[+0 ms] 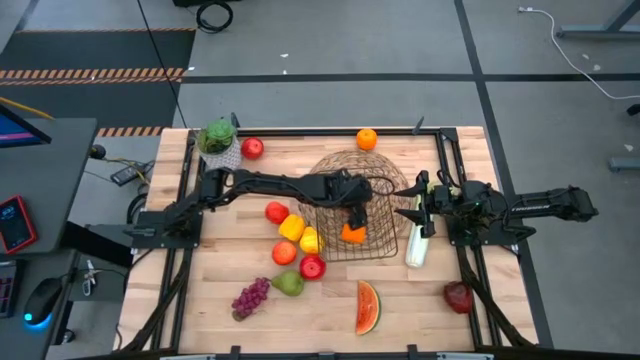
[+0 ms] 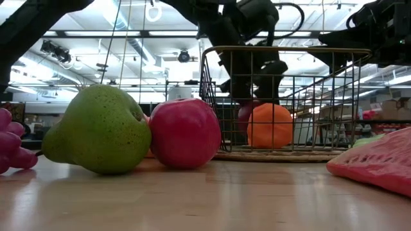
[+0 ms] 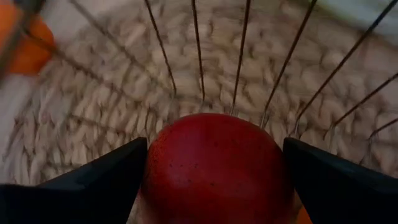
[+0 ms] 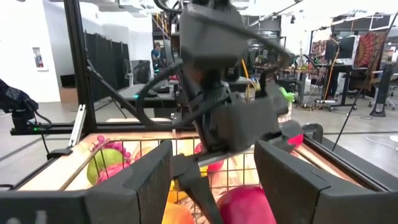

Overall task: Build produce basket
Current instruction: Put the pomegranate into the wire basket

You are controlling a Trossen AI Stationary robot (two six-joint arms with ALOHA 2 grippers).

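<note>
I have the left gripper (image 3: 211, 180) inside the basket (image 1: 352, 172), jaws clamped on a red apple (image 3: 214, 165). The basket stands upright, mouth up, near the table's middle. My right gripper (image 1: 418, 212) hovers by the basket's right rim, jaws part open.

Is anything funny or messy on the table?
Nothing is spilled or broken. The odd part is how little is in the basket: one orange piece, plus the red apple the left hand holds inside it. Most fruit, like the pear and watermelon slice, lies loose on the table.
</note>
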